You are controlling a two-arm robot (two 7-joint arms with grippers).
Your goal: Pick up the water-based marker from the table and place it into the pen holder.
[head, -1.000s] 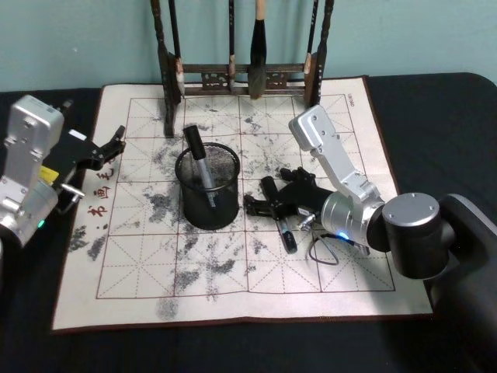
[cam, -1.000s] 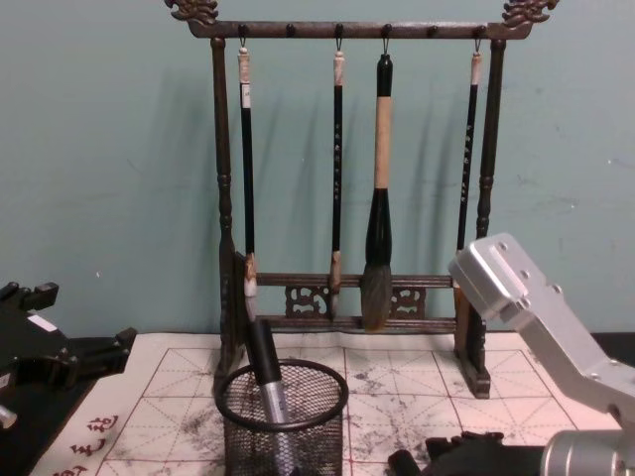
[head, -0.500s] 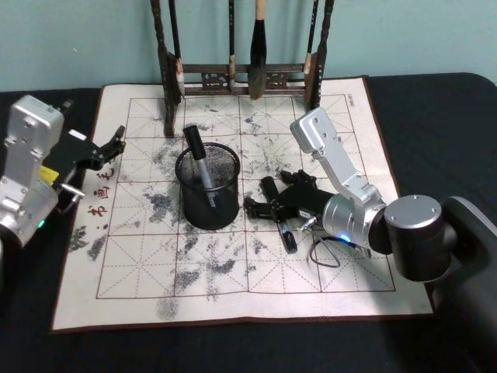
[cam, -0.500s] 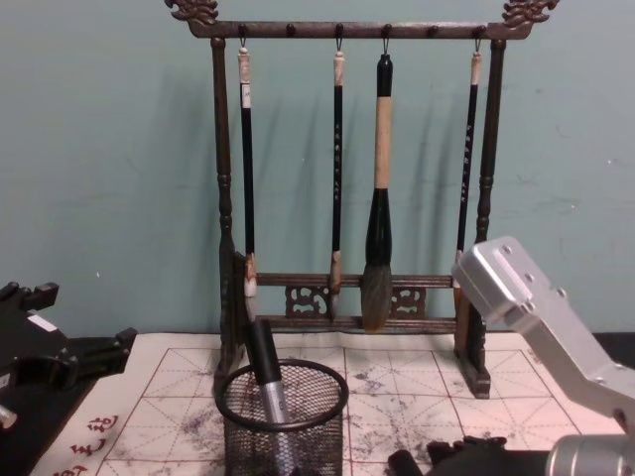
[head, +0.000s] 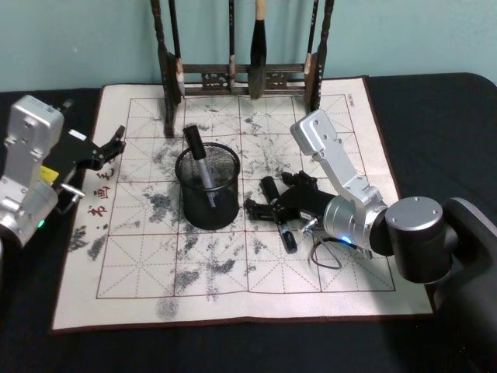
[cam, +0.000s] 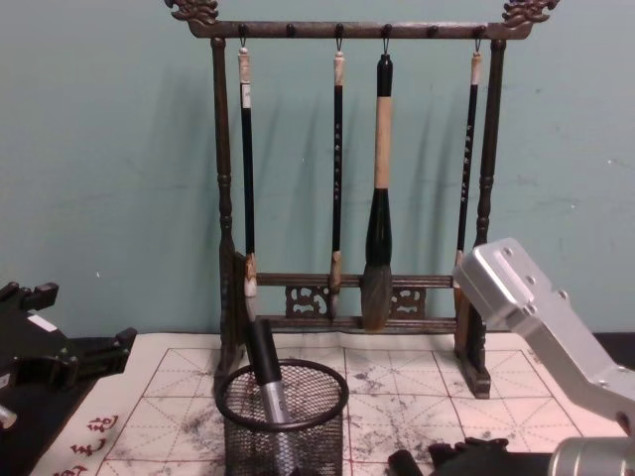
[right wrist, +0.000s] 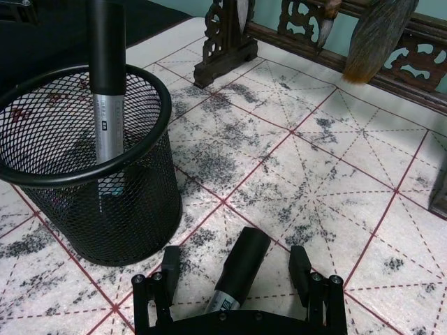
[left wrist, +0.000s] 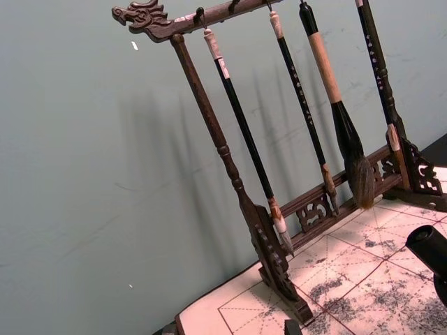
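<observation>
— Looking for the marker [right wrist: 242, 252]? You'll find it lying flat on the table [head: 233, 280], just right of the pen holder [head: 208, 214]. Its long axis runs near-to-far, with the black cap toward the brush rack [head: 233, 78].
— And your right gripper [head: 273, 194]?
— Spread apart, one finger on either side of the marker, not clamped. Your left gripper [head: 115, 142] sits at the table's left.

Behind my work area I see a plain blue-green wall [cam: 119, 149], matte, with a few small pale specks. A dark wooden brush rack [cam: 288, 30] stands just before it, four brushes [cam: 377, 238] hanging, and throws soft shadows [left wrist: 150, 160] onto the paint. The black tabletop [head: 435, 101] runs back to the wall's foot.
</observation>
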